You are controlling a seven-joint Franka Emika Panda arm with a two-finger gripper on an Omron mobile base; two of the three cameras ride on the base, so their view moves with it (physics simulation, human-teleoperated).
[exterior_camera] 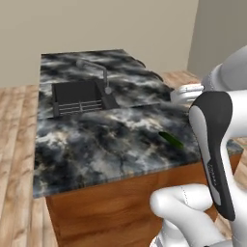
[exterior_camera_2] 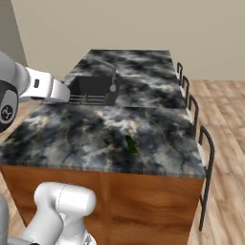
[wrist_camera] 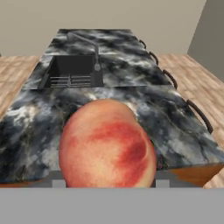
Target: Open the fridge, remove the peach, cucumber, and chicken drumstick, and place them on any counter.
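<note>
The peach (wrist_camera: pixel 107 144) sits right in front of the hand camera, a big round fruit with pale orange skin and a deep red blush on its right side. It covers the spot where the fingers would rise, and small grey parts show just beside it at the lower left and lower right, so it looks held there, though I cannot tell from the pictures how the fingers stand. Behind and below it lies the worktop (wrist_camera: pixel 183 131), a black, grey and white marbled slab on brown wooden cabinets.

The cucumber (exterior_camera: pixel 171 140) lies flat on the worktop (exterior_camera: pixel 96 149), near its front edge and toward the right end in the left base view. It is a slim dark green stick. In the right base view the cucumber (exterior_camera_2: pixel 130 145) lies with its long axis running from the far left to the near right, its near end pointing at the front edge of the worktop (exterior_camera_2: pixel 57 134).

The black sink (exterior_camera: pixel 79 96) is set into the far left part of the slab, with a wire rack along its near side and nothing else that I can make out in it. A grey faucet (exterior_camera: pixel 99 72) arches over its right edge.

Dark bar stools (exterior_camera_2: pixel 206 158) stand along the right side of the worktop, on a wooden floor (exterior_camera_2: pixel 229 124).
</note>
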